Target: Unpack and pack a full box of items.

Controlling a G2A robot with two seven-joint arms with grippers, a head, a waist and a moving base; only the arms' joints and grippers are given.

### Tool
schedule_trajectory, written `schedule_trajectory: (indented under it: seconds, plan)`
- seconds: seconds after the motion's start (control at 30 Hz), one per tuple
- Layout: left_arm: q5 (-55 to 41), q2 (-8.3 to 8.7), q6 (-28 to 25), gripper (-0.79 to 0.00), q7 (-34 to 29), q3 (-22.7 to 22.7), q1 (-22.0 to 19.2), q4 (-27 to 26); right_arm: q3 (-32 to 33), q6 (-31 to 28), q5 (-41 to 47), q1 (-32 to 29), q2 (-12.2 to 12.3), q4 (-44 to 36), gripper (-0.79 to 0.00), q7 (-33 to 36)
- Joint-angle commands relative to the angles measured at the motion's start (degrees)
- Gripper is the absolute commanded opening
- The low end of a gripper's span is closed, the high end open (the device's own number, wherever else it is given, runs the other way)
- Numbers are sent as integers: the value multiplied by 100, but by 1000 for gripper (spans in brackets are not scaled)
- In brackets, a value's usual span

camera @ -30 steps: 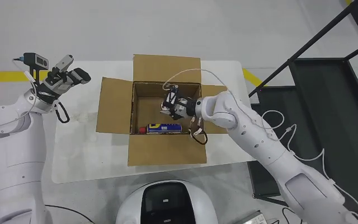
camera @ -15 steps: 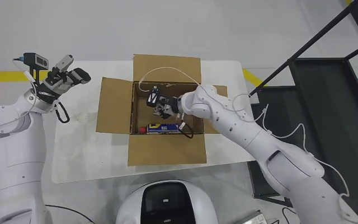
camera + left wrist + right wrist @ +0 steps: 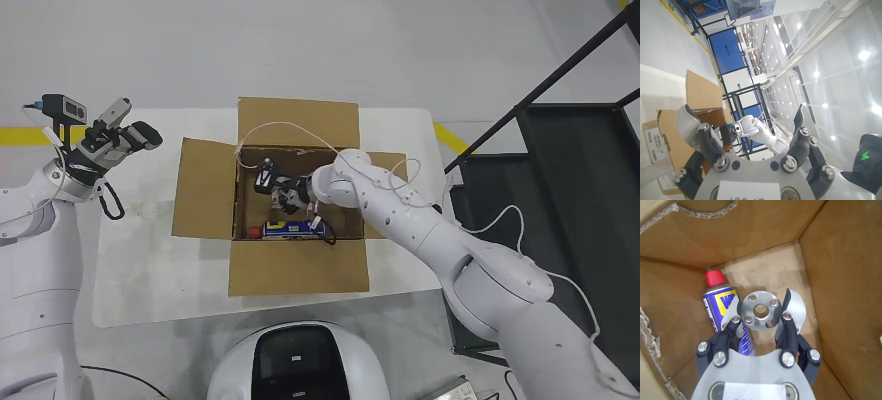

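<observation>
Since a second ago, our right pincer (image 3: 762, 305) has swung further across the box (image 3: 298, 268) and now sits deep inside, toward its left wall. The left pincer (image 3: 128, 128) has stayed put. The box stands open on the table (image 3: 150, 270), flaps splayed. On its floor lies a blue-and-yellow spray can (image 3: 721, 306) with a red cap. The right pincer is closed partway on a round metal flange (image 3: 770, 313), gripping its rim just beside the can. The left pincer is spread wide with nothing in it, over the table's left edge.
</observation>
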Motion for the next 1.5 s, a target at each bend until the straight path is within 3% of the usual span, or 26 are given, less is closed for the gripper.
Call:
schedule_trajectory:
  seconds: [0.0,0.17,0.3,0.43,0.57,0.77,0.93,1.2,1.47]
  plan:
    - [0,0,0,0,0,0,0,0,15,-81,29,54,-39,89,0,-41]
    - [0,0,0,0,0,0,0,0,162,-501,140,128,-43,100,0,-221]
    - [0,0,0,0,0,0,0,0,446,-1119,282,56,108,-225,0,-449]
    - [0,0,0,0,0,0,0,0,971,-1722,438,-261,438,-948,0,-557]
    - [0,0,0,0,0,0,0,0,1784,-2015,568,-943,900,-2040,0,-376]
    - [0,0,0,0,0,0,0,0,3623,-1746,511,-2564,1606,-3854,0,115]
    - [0,0,0,0,0,0,0,0,5212,-1608,496,-3974,1970,-4651,0,61]
    - [0,0,0,0,0,0,0,0,6795,-1236,184,-5312,2184,-4823,0,-512]
    - [0,0,0,0,0,0,0,0,7398,-984,-370,-5927,2253,-4448,0,-984]
